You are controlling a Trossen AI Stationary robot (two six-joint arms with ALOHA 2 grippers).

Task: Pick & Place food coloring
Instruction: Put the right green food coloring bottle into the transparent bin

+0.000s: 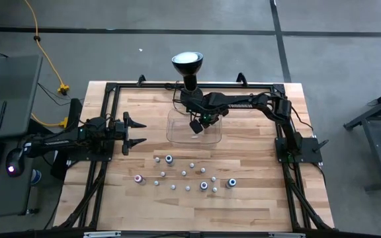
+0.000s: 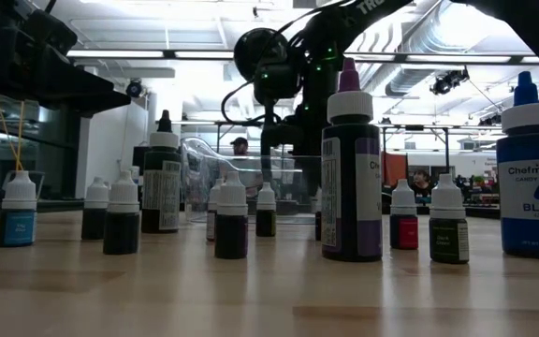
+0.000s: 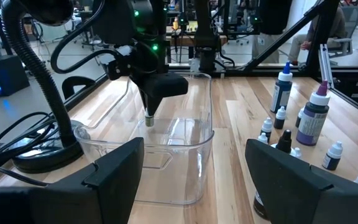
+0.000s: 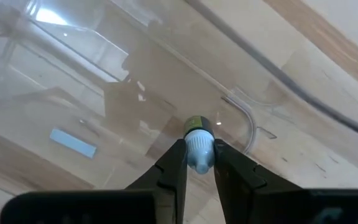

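food coloring bottles point(image 1: 185, 177) stand scattered on the bare wood of the table point(image 1: 256, 198), on the near side of the clear plastic tray point(image 1: 177, 135) and apart from it. in the high view most show white caps, a few are blue and one at the left end of the group looks pink. in the low view they stand upright in a loose row: small droppers, a taller dark bottle with a purple tip point(image 2: 351, 168) and a blue bottle point(image 2: 532, 178) at the picture's right.

one small bottle point(image 4: 198, 151) is away from the group. the right gripper point(image 4: 198, 163) pinches it by its ribbed white cap, a finger pressed on either side, and holds it over the inside of the tray. the left wrist view shows the same gripper point(image 3: 149, 118) pointing down into the tray, the bottle at its tip above the tray floor; whether it touches the floor i cannot tell.

the left gripper point(image 1: 137, 132) waits at the table's left side, beside the tray, with its fingers spread apart and nothing between them.

a black lamp point(image 1: 188, 66) stands at the far edge, just behind the tray.
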